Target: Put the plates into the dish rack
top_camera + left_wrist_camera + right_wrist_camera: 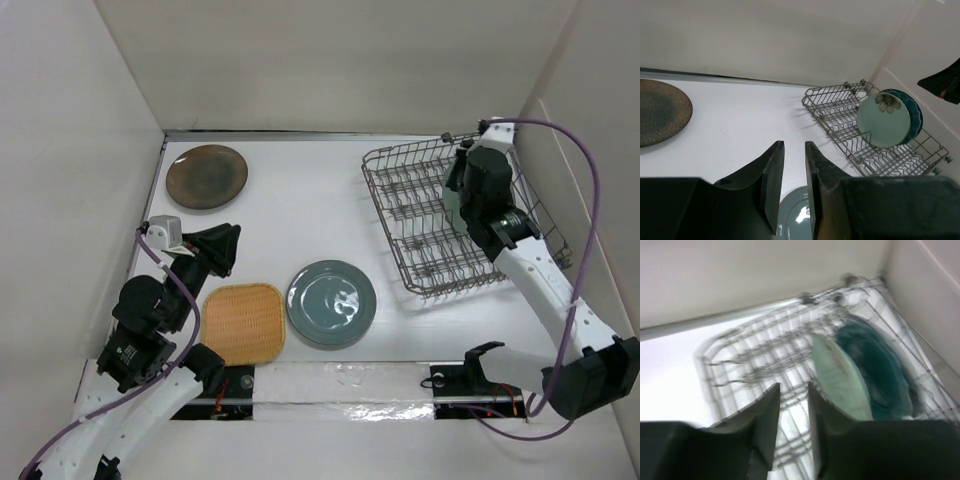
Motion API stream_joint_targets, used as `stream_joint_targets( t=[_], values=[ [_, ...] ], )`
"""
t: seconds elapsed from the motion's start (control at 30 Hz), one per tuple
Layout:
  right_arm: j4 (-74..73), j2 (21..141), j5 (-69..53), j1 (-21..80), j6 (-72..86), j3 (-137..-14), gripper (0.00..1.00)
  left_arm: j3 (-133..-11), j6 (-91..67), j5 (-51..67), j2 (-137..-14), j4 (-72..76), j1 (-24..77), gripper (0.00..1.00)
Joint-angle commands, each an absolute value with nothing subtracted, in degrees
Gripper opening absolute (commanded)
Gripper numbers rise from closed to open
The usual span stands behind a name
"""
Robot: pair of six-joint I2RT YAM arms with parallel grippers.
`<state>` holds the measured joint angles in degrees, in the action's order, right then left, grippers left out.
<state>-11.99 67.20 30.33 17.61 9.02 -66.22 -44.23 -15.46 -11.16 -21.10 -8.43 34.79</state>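
Roughly three of the six plates appeared loaded, with three left to go. Nearest the arms, close to the near edge of the table [300, 215], the tan woven plate [243, 322] lay flat. The grey-blue plate [331, 303] lay flat just beside it on the right, their rims so close that contact could not be ruled out. Farther back, near the far-left corner, the dark brown plate [207, 177] also lay flat, well apart from the other two. None of these three had been picked up. At the far-right corner sat the dish rack [420, 225], turned at a slant. Inside it the white floral plate [883, 120], the teal scalloped plate [915, 117] and a darker plate stood on edge, close together, on the side toward the table's right edge. The left gripper [793, 150] hung above the table near the left edge, just beyond the tan woven plate and short of the dark brown one. Its fingers [771, 180] were parted by a narrow gap with nothing in it, and only the rim of the grey-blue plate showed beneath them in the wrist view. The right gripper [793, 387] hung over the dish rack. Its fingers [765, 425] were likewise slightly parted and empty in a blurred wrist view. The white floral plate stood just to their right, clear of them, with the teal scalloped plate behind it.
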Motion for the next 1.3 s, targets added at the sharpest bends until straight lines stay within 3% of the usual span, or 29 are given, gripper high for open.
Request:
stream_joint_targets(
  t=[0.0, 0.03, 0.07, 0.1, 0.17, 0.33, 0.5, 0.53, 0.6, 0.63, 0.67, 0.73, 0.97, 1.07, 1.27],
  values=[
    [-11.79, 65.83, 21.73, 25.47, 11.95, -68.2, 0.15, -43.95, -14.85, -13.26, -21.88, -5.45, 34.98, 0.2],
    [-11.43, 66.18, 17.88, 27.4, 12.82, -67.59, 0.03, -44.21, -15.11, -13.79, -22.49, -6.06, 34.98, 0.16],
    [-11.08, 66.7, 16.1, 29.42, 14.66, -67.24, 0.0, -44.47, -15.12, -14.23, -22.85, -6.33, 34.98, 0.11],
    [-11.86, 67.49, 14.17, 33.62, 15.9, -67.06, 0.0, -44.56, -15.12, -14.93, -23.03, -6.5, 34.98, 0.04],
    [-12.83, 69.08, 10.2, 38.3, 20.18, -65.14, 0.0, -44.39, -15.21, -15.64, -23.12, -6.33, 34.98, 0.0],
    [-5.73, 70.4, 2.65, 53.83, 36.27, -53.72, 0.0, -44.65, -15.47, -17.23, -23.73, -6.59, 34.98, 0.0],
    [-2.46, 76.36, 5.09, 66.69, 47.72, -48.87, 0.03, -44.56, -15.47, -16.88, -23.99, -6.77, 34.98, 0.0],
    [-2.63, 77.07, 5.79, 67.93, 48.16, -48.78, 0.05, -44.65, -15.38, -16.7, -23.82, -6.68, 34.98, 0.0],
    [-5.26, 78.13, 7.02, 70.83, 52.28, -48.17, 0.19, -44.3, -15.29, -16.61, -23.64, -6.24, 34.98, 0.05],
    [-6.49, 77.79, 9.47, 71.71, 54.3, -46.42, 0.28, -44.04, -15.29, -16.52, -23.73, -6.24, 34.98, 0.07],
    [-7.72, 77.26, 11.06, 72.59, 58.75, -45.01, 0.45, -44.12, -15.29, -16.35, -23.82, -6.41, 34.98, 0.08],
    [-12.81, 73.68, 16.14, 73.83, 64.66, -40.2, 0.56, -44.56, -15.29, -15.56, -23.82, -6.68, 34.98, 0.11],
    [-27.4, 58.2, 26.63, 79.89, 95.23, -30.68, 0.62, -44.65, -15.29, -13.45, -23.56, -6.33, 34.98, 0.18],
    [-29.71, 56.08, 26.37, 80.42, 100.88, -28.13, 0.69, -44.21, -15.29, -13.18, -22.59, -5.71, 34.98, 0.19],
    [-23.2, 59.67, 28.82, 76.99, 102.38, -25.14, 0.72, -44.04, -15.38, -12.83, -22.15, -5.45, 34.98, 0.2]
  ],
)
